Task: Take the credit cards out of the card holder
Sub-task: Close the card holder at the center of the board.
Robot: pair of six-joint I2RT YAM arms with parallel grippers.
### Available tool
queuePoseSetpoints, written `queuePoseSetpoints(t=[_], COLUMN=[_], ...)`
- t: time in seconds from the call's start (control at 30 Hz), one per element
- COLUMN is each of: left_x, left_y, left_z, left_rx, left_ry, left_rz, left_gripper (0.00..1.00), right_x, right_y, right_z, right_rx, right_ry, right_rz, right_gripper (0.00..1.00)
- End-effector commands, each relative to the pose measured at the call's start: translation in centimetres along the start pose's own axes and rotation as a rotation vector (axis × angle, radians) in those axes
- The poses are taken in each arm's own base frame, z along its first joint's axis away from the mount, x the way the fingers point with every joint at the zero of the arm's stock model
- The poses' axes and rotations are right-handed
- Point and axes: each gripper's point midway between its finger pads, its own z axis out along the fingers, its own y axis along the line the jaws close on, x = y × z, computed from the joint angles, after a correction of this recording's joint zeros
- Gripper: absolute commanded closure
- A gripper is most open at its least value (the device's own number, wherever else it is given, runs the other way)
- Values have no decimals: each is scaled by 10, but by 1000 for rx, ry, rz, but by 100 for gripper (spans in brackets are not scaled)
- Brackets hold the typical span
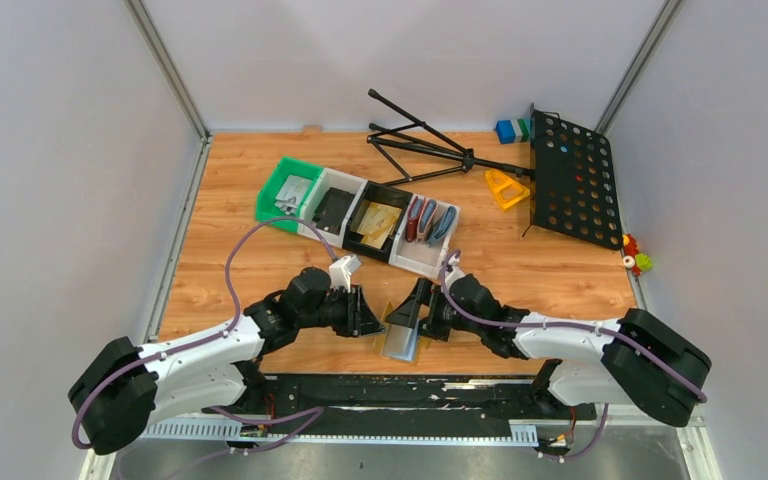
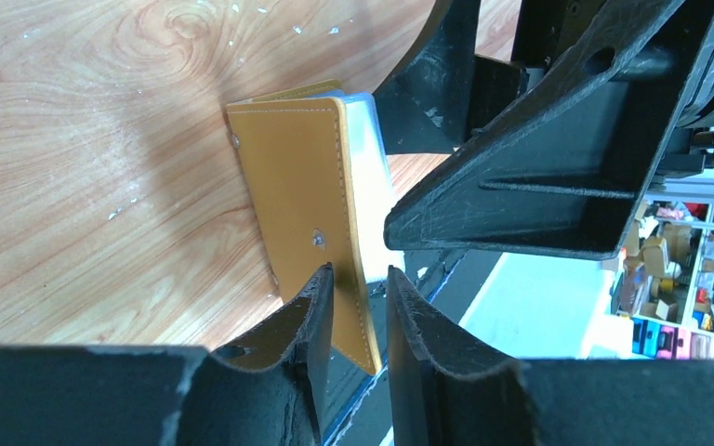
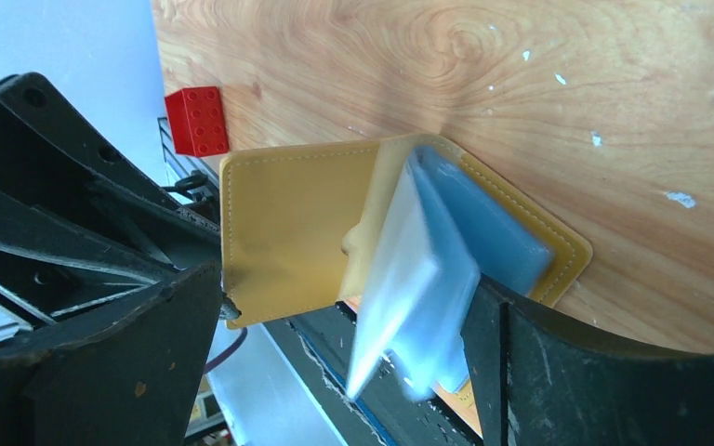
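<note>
The left gripper (image 2: 358, 283), jaws narrowly parted, loosely straddles one flap of the card holder (image 1: 403, 338), which stands open at its 3 o'clock near the table (image 1: 560, 270) edge. At the holder's 3 o'clock, the right gripper (image 3: 349, 293) gapes wide around it, gripping nothing.

The mustard card holder (image 3: 288, 232) stands part-open, its pale blue lining showing.

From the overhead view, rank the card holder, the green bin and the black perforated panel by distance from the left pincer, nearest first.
1. card holder, right at the left pincer, near edge.
2. green bin, back left.
3. black perforated panel, back right.
</note>
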Motion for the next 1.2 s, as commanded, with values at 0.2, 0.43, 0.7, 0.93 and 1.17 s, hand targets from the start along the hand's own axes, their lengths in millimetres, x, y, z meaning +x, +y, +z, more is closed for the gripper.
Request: queuePoseSetpoints(t=[0.2, 0.43, 0.7, 0.93, 1.17], left_x=[4, 7, 14, 14, 14], left_y=[-1, 12, 21, 20, 14], left_z=[0, 2, 5, 5, 3], left_rx=[11, -51, -86, -76, -47], left_ry=[21, 38, 71, 66, 63], left_rz=[26, 17, 13, 7, 5], left_gripper=[83, 86, 71, 69, 65], right_x=[-9, -4, -7, -7, -4], right_y=[32, 34, 38, 40, 36], right_z=[9, 11, 0, -4, -1], right_rx=[-122, -153, -132, -150, -151], right_ry=[-8, 14, -2, -4, 5], right_rz=[81, 98, 50, 47, 55], right_gripper=[5, 16, 12, 39, 61])
